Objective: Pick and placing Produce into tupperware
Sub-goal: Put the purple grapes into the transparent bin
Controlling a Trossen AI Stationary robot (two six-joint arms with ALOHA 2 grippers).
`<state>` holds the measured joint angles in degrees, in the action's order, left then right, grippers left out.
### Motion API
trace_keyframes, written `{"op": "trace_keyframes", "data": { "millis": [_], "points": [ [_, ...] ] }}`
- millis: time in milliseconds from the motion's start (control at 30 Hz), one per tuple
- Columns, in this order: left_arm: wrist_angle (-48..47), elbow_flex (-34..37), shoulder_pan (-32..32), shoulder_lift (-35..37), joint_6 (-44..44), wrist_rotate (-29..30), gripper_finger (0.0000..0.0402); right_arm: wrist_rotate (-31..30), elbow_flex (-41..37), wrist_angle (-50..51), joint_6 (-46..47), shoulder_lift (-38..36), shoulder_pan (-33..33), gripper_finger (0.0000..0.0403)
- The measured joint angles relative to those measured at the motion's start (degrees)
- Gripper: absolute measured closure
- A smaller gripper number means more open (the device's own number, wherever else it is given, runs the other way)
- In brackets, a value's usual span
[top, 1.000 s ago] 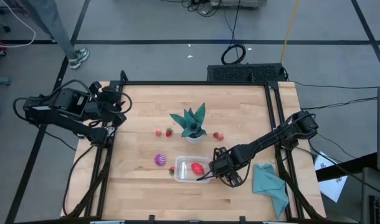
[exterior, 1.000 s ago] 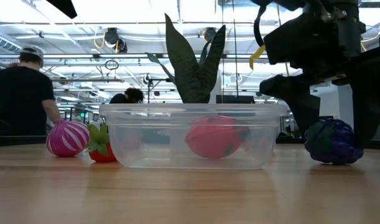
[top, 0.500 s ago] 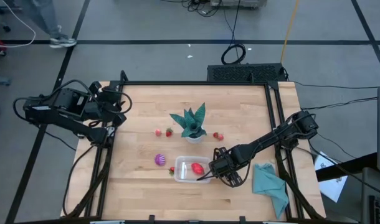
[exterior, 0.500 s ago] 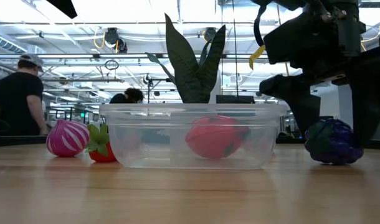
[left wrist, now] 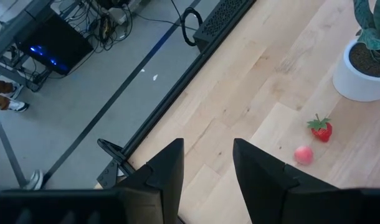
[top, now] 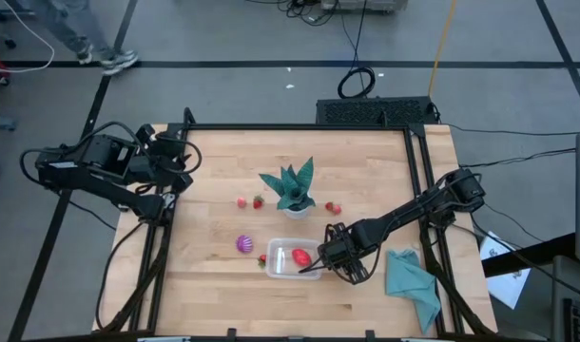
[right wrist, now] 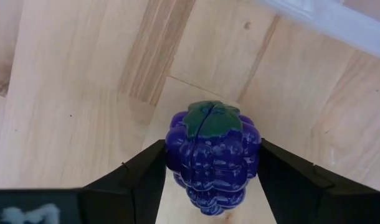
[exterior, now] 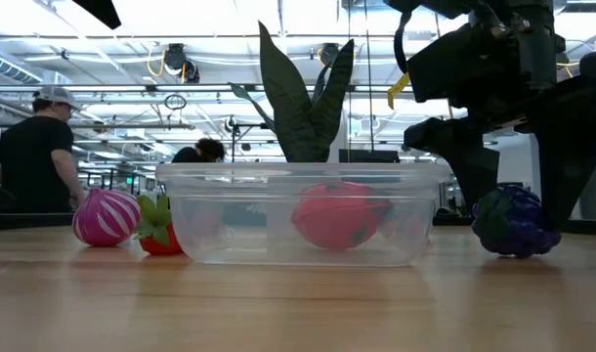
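Observation:
The clear tupperware (top: 292,258) stands on the table near its front and holds a larger red piece (exterior: 337,215). My right gripper (right wrist: 212,180) is just right of it, shut on a dark purple grape bunch (right wrist: 212,155), which also shows in the low view (exterior: 513,220). A pink-purple ball (top: 243,244) and a strawberry (exterior: 159,230) lie left of the container. Two more strawberries (top: 259,201) (top: 334,207) and a small pink piece (top: 241,201) lie by the plant. My left gripper (left wrist: 207,168) is open and empty at the far left. My right gripper pinches the grape bunch by its two opposite sides (right wrist: 172,158) between its two fingers. The fingers come from above, pointing down. The bunch sits with its green top up, at or just above the table; whether it is clear, I cannot tell.
A teal spiky plant in a white pot (top: 292,190) stands behind the container at mid-table. A teal cloth (top: 412,283) lies at the front right. A person (exterior: 39,147) stands in the room beyond the table.
My right gripper has moved a little sideways, and the grape bunch between its fingers has shifted slightly toward the container. The person beyond the table has walked on.

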<state>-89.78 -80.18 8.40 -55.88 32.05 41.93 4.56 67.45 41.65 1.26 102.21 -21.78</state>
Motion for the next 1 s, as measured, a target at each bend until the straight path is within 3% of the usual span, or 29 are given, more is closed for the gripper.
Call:
{"op": "trace_keyframes", "data": {
  "millis": [233, 533, 800, 1000],
  "points": [
    [-0.02, 0.0, -0.01, 0.0, 0.04, 0.0, 0.0256, -0.09, 2.17, 2.64, 0.51, -0.52, 0.0, 0.0185],
    [-0.01, 0.0, -0.02, -0.02, 0.02, 0.0, 0.0256, -0.24, 2.57, 1.54, 4.31, -6.59, 0.0, 0.0184],
    [-0.02, 0.0, 0.0, -0.02, 0.09, 0.0, 0.0256, -0.24, 2.57, -6.8, 6.58, -12.73, -0.04, 0.0184],
    [-0.02, 0.0, -0.02, -0.02, 0.11, 0.0, 0.0256, -0.26, 2.58, -14.78, 3.1, -13.08, -0.04, 0.0185]
  ]
}}
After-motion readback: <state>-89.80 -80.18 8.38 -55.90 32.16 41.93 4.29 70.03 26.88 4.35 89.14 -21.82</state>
